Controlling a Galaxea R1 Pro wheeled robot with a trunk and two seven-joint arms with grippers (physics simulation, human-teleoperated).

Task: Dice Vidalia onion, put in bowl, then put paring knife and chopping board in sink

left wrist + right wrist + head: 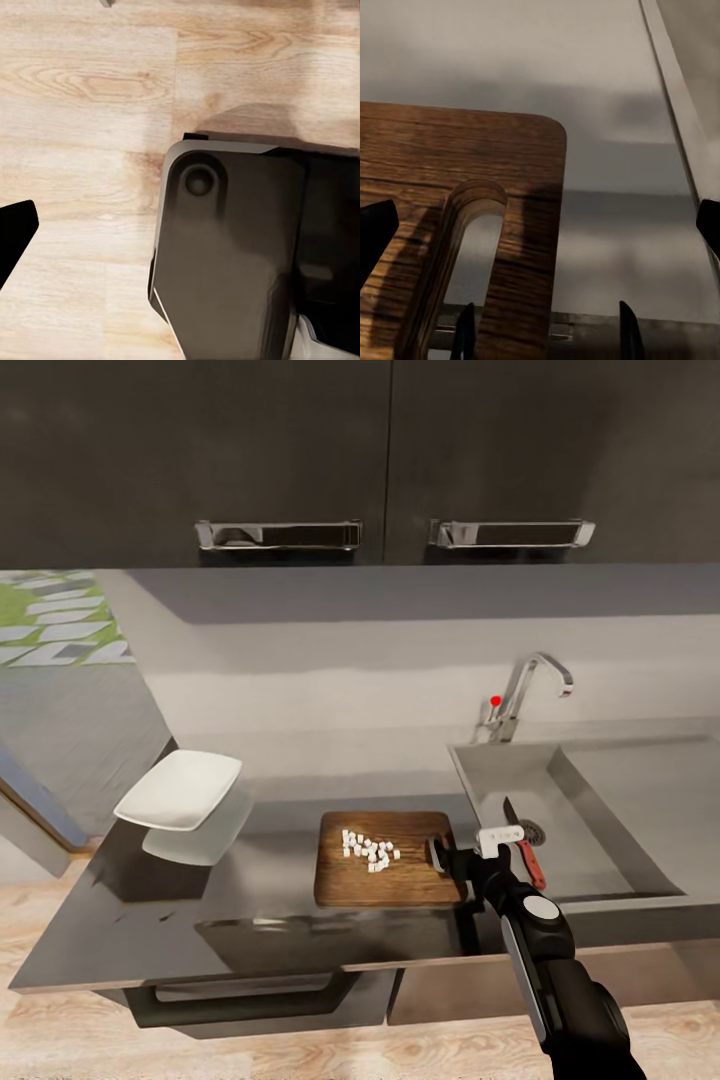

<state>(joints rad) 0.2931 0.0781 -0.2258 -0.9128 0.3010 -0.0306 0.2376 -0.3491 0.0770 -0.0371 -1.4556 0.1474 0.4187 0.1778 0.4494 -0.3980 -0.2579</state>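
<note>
Now the right arm (560,970) reached up from the lower right of the head view, stretched forward and slightly to the left, with its right end effector (447,857) at the right short end of the chopping board (385,858). In the right wrist view its dark fingertips (465,330) stood apart on both sides of the board's end strip, next to the oblong handle slot (472,262); I cannot tell if they already pressed on the wood. The board lay flat on the grey tabletop (150,920), near the middle of the head view, with the white diced onion (368,849) in a small heap on it. The paring knife (524,845) lay inside the sink (600,800), at the right of the frame, just beside the wrist. The white bowl (180,790) stood on the tabletop at the left, well apart from the board. The left end effector (15,236) showed only as one dark tip over the wooden floor (82,90), so its opening cannot be told.
</note>
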